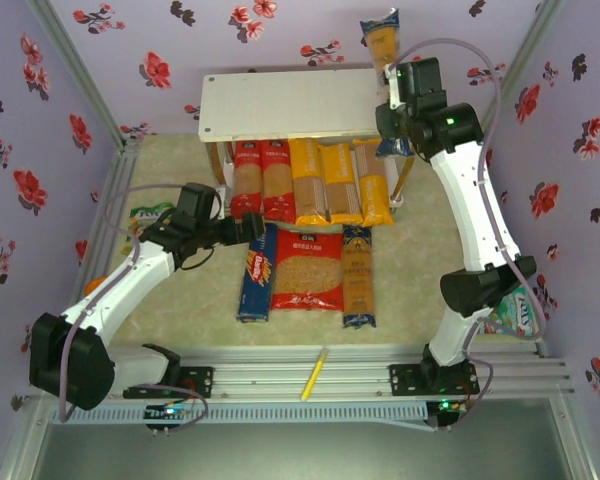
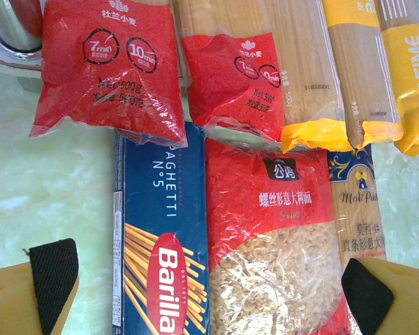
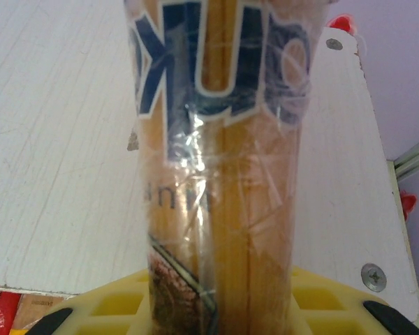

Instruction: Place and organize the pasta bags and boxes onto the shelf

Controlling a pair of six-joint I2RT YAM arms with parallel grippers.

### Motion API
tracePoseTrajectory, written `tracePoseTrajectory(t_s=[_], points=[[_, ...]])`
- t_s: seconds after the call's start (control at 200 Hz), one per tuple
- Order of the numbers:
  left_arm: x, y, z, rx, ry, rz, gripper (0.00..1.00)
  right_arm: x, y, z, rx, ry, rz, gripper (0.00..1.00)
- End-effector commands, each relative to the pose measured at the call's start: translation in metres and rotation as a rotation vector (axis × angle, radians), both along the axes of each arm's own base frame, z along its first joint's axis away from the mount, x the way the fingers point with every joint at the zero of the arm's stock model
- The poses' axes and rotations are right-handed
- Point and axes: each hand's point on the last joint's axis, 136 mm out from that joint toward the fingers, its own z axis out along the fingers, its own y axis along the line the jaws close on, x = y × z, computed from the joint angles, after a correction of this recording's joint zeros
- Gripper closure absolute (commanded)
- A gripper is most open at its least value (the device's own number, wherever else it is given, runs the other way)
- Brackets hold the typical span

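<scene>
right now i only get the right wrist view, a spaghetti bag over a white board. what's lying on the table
Observer: Besides your spaghetti bag, three packs lie in front of the shelf: blue box, wide red bag, blue-ended bag.
Operator: lower tier?
Observer: Five bags side by side: two red-ended bags, three yellow-ended bags.
Operator: left gripper?
Observer: The left gripper is open, over the blue box and wide red bag.

The shelf [image 1: 280, 100] is white, the box [image 1: 257, 285] dark blue, the walls [image 1: 130, 35] lilac with red flowers.
</scene>
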Motion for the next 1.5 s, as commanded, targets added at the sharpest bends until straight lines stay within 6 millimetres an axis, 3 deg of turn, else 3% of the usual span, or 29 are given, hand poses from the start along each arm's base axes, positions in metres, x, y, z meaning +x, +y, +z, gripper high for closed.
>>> tracePoseTrajectory(t_s=[0.0, 0.215, 0.425, 0.56, 0.885, 1.005, 1.165, 1.495], points=[[0.004, -0.002, 0.009, -0.009, -0.006, -0.015, 0.00, 0.016, -0.001, 0.035, 0.063, -0.131, -0.014, 0.83], [0.003, -0.001, 0.009, -0.008, -0.004, -0.013, 0.00, 0.035, -0.002, 0.018, 0.063, -0.110, -0.029, 0.74], [0.001, 0.002, 0.011, -0.008, -0.007, -0.008, 0.00, 0.049, -0.005, 0.002, 0.058, -0.105, -0.068, 0.54], [0.001, 0.002, 0.012, -0.008, -0.007, -0.006, 0.00, 0.056, -0.008, -0.011, 0.038, -0.092, -0.093, 0.46], [0.000, 0.004, 0.012, -0.011, -0.006, -0.001, 0.00, 0.068, -0.009, -0.031, 0.047, -0.085, -0.132, 0.46], [-0.002, 0.004, 0.013, -0.012, -0.008, 0.000, 0.00, 0.070, -0.011, -0.035, 0.050, -0.082, -0.154, 0.38], [-0.004, 0.008, 0.012, -0.007, -0.011, 0.005, 0.00, 0.068, -0.012, -0.028, 0.062, -0.103, -0.163, 0.29], [-0.006, 0.009, 0.010, -0.012, -0.018, 0.011, 0.00, 0.061, -0.009, 0.021, 0.169, -0.256, -0.144, 0.10]])
